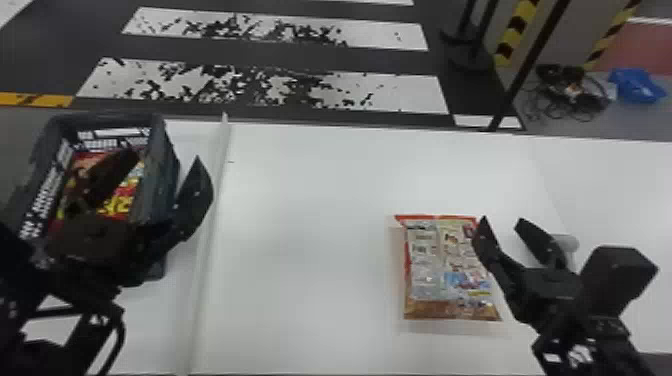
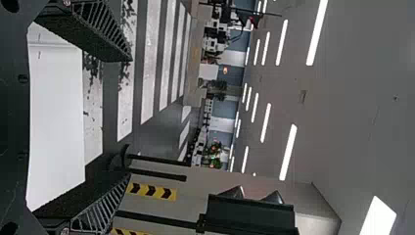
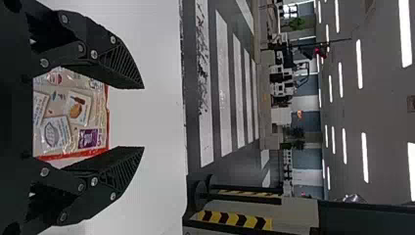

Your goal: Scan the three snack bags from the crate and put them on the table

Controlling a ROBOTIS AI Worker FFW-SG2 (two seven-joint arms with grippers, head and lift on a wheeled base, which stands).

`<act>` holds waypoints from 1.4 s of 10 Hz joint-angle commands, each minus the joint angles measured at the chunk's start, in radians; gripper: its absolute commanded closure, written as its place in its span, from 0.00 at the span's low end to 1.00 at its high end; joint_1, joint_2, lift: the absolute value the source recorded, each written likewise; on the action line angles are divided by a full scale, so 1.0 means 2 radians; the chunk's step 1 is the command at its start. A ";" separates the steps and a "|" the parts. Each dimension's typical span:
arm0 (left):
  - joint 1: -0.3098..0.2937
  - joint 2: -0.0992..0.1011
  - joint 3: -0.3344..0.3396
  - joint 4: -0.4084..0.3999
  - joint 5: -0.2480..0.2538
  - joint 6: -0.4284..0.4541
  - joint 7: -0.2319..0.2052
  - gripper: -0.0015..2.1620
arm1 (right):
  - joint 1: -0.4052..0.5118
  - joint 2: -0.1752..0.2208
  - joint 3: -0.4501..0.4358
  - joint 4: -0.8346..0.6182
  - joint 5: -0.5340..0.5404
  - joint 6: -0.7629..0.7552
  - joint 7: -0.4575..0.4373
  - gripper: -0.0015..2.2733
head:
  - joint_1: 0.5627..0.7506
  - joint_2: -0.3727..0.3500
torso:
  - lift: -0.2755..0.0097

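1. Two grippers are in our sight, and we see nothing pinched in either one.
2. We see the left gripper over the crate in the head view, its fingers spread wide. One finger shows against the crate's inside, the other beyond the crate's wall nearer the middle of the table. We cannot tell how high above the crate it is.
3. In the left wrist view we again find those two fingers well apart, with white tabletop seen between them.
4. Inside the crate we make out red and yellow snack packaging, partly hidden behind the left gripper; we cannot count the bags there.
5. We find one snack bag lying flat on the right part of the white table, its printed panels and red edge facing up.
6. We see the right gripper at that bag's right side, its fingers parted. In the right wrist view the bag shows between them, but we cannot tell whether they touch it.
7. We note a pale rounded object just beside the right gripper, partly covered by it.
8. Beyond the table we see a striped floor and a blue item.
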 commanded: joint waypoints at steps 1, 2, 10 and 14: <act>-0.003 0.001 -0.003 0.003 0.002 0.000 0.000 0.02 | 0.004 0.000 -0.035 0.001 -0.005 0.004 0.000 0.03 | 0.70 0.37 | 0.64; -0.005 0.000 -0.004 0.004 0.004 0.000 0.000 0.02 | 0.003 -0.002 -0.058 0.016 -0.008 0.005 0.000 0.03 | 0.70 0.32 | 0.64; 0.001 -0.002 -0.014 0.012 0.015 0.018 0.036 0.02 | -0.071 -0.036 -0.133 0.194 -0.012 0.033 0.124 0.04 | 0.70 0.06 | 0.64; 0.004 0.000 -0.015 0.011 0.014 0.018 0.035 0.02 | -0.104 -0.047 -0.118 0.262 0.012 0.033 0.150 0.12 | 0.70 0.04 | 0.64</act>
